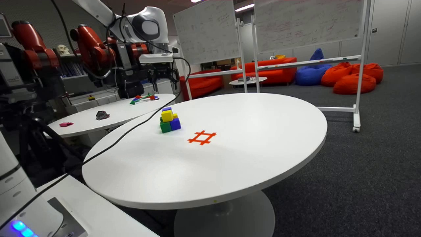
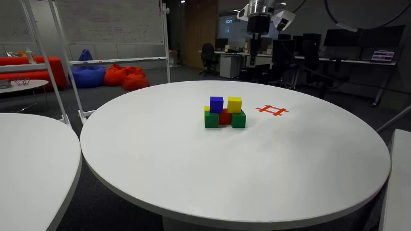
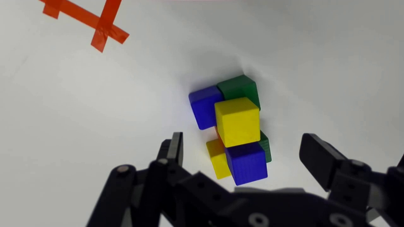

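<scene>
Wrist view: claw (image 3: 242,148) spread wide, gripping nothing. Cube pile (image 3: 237,134) below, framed between the fingers (image 3: 176,145); its long axis crosses their line. Upper yellow cube (image 3: 238,124) and upper blue cube (image 3: 247,165) side by side on top. All on round white worktop (image 1: 250,115), red tape outline (image 3: 104,27) near; whiteboards (image 1: 207,34), red sofa (image 1: 279,75), blue beanbag (image 1: 310,75) beyond.

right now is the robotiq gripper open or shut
Open: in the wrist view, the Robotiq gripper has its fingers wide apart, the stacked cubes untouched below.

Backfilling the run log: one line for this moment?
fingers: open, empty, higher than block stack; upper yellow block, upper blue block: on lower blocks; red-orange tape outline: apart from stack
</scene>
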`<state>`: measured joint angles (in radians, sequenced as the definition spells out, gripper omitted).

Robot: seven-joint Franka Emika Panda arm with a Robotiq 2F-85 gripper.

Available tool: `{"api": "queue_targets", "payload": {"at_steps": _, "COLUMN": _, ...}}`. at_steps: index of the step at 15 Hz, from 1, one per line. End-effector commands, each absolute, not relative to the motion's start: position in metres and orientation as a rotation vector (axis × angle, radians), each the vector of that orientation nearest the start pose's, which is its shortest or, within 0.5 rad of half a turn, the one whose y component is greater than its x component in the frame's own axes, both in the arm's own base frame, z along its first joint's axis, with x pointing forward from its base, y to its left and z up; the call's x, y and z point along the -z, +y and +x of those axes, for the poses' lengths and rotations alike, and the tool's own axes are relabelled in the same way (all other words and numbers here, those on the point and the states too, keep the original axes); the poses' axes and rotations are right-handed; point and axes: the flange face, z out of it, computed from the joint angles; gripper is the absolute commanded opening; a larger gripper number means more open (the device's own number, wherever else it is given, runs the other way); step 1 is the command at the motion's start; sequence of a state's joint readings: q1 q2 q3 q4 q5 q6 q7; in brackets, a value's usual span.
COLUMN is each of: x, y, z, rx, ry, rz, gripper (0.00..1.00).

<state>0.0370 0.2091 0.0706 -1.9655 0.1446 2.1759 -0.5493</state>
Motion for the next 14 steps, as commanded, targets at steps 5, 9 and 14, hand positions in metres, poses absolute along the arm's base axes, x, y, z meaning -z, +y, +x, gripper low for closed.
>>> {"api": "queue_targets", "payload": {"at_steps": 5, "x": -0.341, "y": 0.089, "z": 0.623, "rx": 0.184, "ry": -1.039, "rz": -2.831, "gripper": 1.00}}
{"api": "queue_targets", "payload": {"at_steps": 9, "x": -0.336, "y": 0.092, "z": 0.617, "rx": 0.136, "ry": -0.994, "rz": -2.843, "gripper": 1.00}}
{"api": "queue_targets", "payload": {"at_steps": 14, "x": -0.334, "y": 0.091, "z": 0.620, "rx": 0.138, "ry": -1.002, "rz": -2.842, "gripper": 1.00}}
